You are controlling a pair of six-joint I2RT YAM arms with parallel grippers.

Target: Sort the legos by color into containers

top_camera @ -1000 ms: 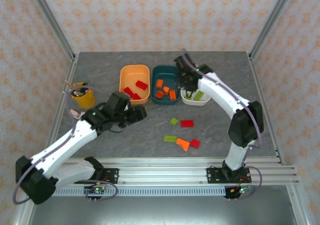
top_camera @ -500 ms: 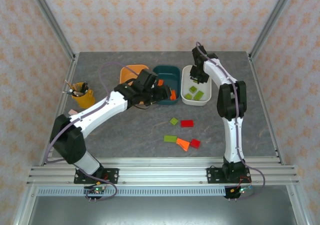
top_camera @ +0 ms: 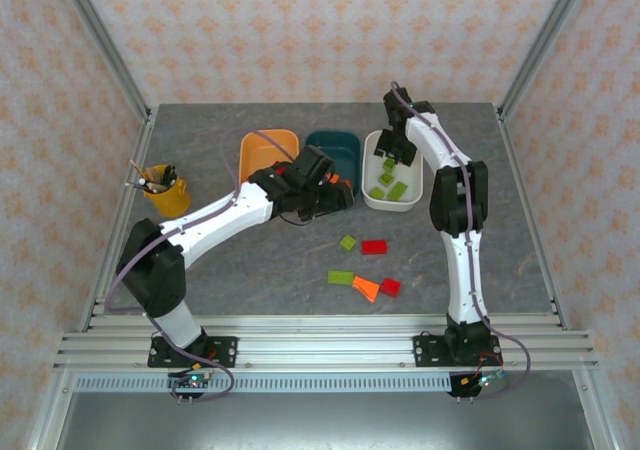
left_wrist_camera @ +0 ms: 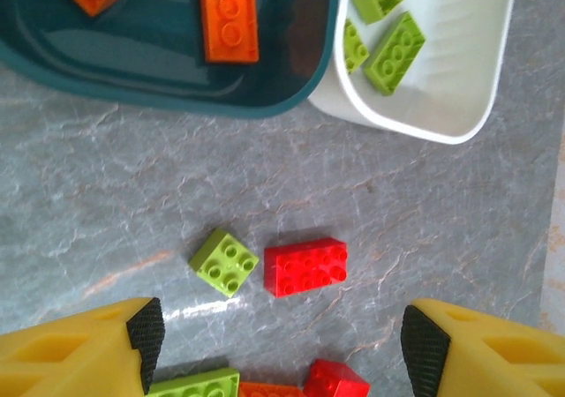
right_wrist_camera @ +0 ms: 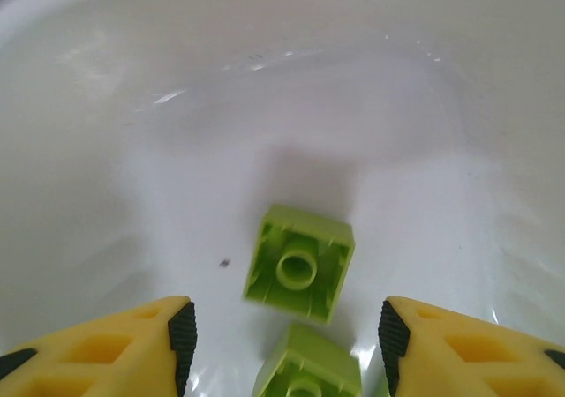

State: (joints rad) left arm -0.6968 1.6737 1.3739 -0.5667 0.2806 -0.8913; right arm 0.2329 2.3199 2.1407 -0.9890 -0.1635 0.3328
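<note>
Five legos lie loose on the bench (top_camera: 250,270), lower middle of the top view. A yellow-green square (top_camera: 348,241) sits just beside a red oblong (top_camera: 374,247). Below them a yellow-green oblong (top_camera: 340,277), an orange brick (top_camera: 365,289) and a red square (top_camera: 389,286) huddle close.

Above them three tubs stand in a row, touching or nearly so: light orange tub (top_camera: 265,155), dark teal tub (top_camera: 335,148), white tub (top_camera: 395,206). The white one holds four yellow-green bricks (left_wrist_camera: 395,51). The teal one shows two orange bricks (left_wrist_camera: 229,16) and a sliver of a third. My left arm hides what is in the orange one.

That arm arcs up from the lower left, wrist over the teal tub's near rim. My left fingers (left_wrist_camera: 281,340) are spread wide and empty above the square and the red oblong.

My right arm stands tall at the right and folds over, wrist pointing down into the white tub. My right fingers (right_wrist_camera: 284,331) are parted and grip nothing. An upturned brick (right_wrist_camera: 300,265) lies on the tub floor above them in the frame.

Bare bench lies left and right of the loose five. A yellow cup (top_camera: 167,198) stands well apart at the left edge.
</note>
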